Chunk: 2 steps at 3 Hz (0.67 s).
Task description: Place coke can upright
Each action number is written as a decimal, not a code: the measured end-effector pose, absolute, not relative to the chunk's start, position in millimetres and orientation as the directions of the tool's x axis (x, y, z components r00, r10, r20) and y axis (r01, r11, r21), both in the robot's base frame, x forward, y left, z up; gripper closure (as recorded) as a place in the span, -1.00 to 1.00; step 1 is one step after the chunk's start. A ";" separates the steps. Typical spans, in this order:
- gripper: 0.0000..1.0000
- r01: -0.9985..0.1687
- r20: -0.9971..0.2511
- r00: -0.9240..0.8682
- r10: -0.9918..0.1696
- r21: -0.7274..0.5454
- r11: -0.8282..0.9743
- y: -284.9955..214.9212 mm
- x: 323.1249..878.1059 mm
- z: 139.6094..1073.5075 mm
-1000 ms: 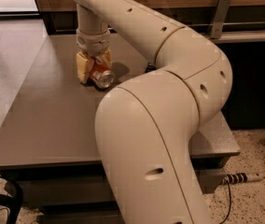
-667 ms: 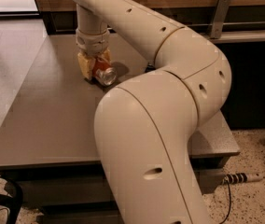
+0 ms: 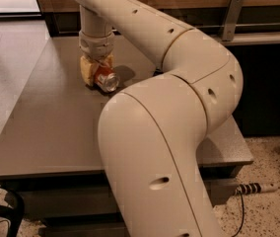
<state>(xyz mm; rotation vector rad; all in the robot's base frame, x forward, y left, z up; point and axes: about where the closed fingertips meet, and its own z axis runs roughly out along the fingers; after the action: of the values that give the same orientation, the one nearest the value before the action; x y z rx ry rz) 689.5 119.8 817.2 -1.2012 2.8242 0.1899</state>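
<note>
End effector [image 3: 96, 75] hangs straight down from the cream robot arm [image 3: 179, 83] over the far left part of the grey counter [image 3: 56, 132], near its far edge. Its yellowish fingers [image 3: 87, 71] pinch the coke can [image 3: 106, 80] from both sides. This red can is tilted on its side, silver end facing the near right corner, low over or touching the counter. A white power strip [image 3: 256, 187] lies on the speckled floor beyond the right edge.
</note>
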 end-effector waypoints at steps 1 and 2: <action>1.00 -0.721 -0.109 -0.693 -0.713 0.087 0.688 119.8 689.5 819.3; 1.00 -0.712 -0.147 -0.698 -0.701 0.036 0.702 114.2 693.8 835.7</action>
<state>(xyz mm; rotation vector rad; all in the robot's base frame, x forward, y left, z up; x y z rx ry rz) 693.8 114.2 835.7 -1.1604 2.7847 0.1365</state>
